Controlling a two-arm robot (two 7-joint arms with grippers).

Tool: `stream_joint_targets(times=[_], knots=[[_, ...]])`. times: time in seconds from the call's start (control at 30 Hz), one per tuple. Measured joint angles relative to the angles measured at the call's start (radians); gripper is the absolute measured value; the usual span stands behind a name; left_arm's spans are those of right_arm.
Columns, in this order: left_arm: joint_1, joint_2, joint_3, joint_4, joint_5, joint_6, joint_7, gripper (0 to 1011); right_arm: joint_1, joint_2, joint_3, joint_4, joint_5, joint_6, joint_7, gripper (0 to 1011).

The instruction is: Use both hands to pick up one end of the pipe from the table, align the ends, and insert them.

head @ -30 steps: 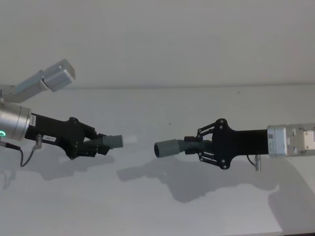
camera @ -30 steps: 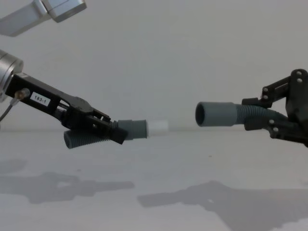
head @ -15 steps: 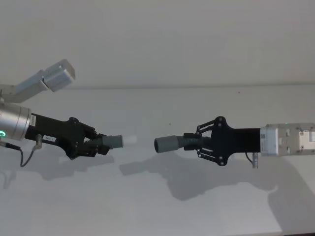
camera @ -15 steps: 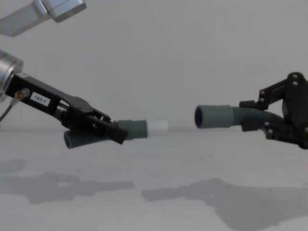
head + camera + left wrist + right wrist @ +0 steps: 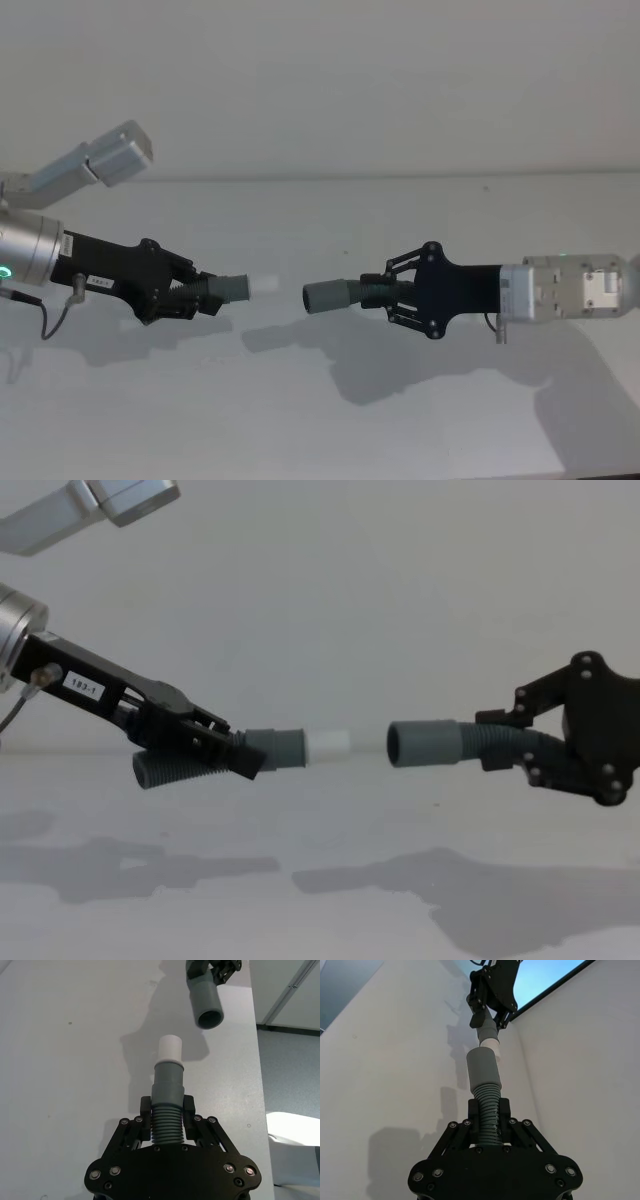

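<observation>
— Widest first: the plain matt white table (image 5: pixel 300 430) lies under us. Both hose pieces hang clear above its middle, and their shadows fall on it.

— Then our arms. The black angular plastic left gripper (image 5: pixel 238 752), the one with the small white label, has its thin fingers clamped on the ribs of the shorter dark grey ribbed hose piece (image 5: pixel 175 769). The black angular plastic right gripper (image 5: pixel 492 748) is pinched the same way on the ribs of the longer dark grey ribbed hose piece (image 5: pixel 505 738), just behind its cuff.

— So which way do the ends lie from each other?

— The shorter piece's smooth grey collar (image 5: pixel 276 748) and narrow white plug (image 5: pixel 328 745) point towards our right. The longer piece's smooth grey open-mouthed cuff (image 5: pixel 424 743) points towards our left. They face each other, near but apart.

— And the long axes?

— From the chest, both run about level across us and at much the same height. From the head, the cuff (image 5: pixel 328 296) sits a little nearer our body than the plug (image 5: pixel 263 286). In the left wrist view the cuff's mouth (image 5: pixel 208 1019) stands to one side of the line the plug (image 5: pixel 169 1049) points along.

— Then we judge that the join turns on that small sideways offset, not on height. We should bring the mouth onto the plug's line, then close straight along it.
</observation>
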Motion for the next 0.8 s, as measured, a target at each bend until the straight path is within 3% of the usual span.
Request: stream_joint_targets(times=[0.8], knots=[[0.0, 0.0, 0.0, 0.0, 0.0, 0.0, 0.0, 330, 0.037, -0.037, -0.02, 0.077, -0.078, -0.013, -0.076, 204]])
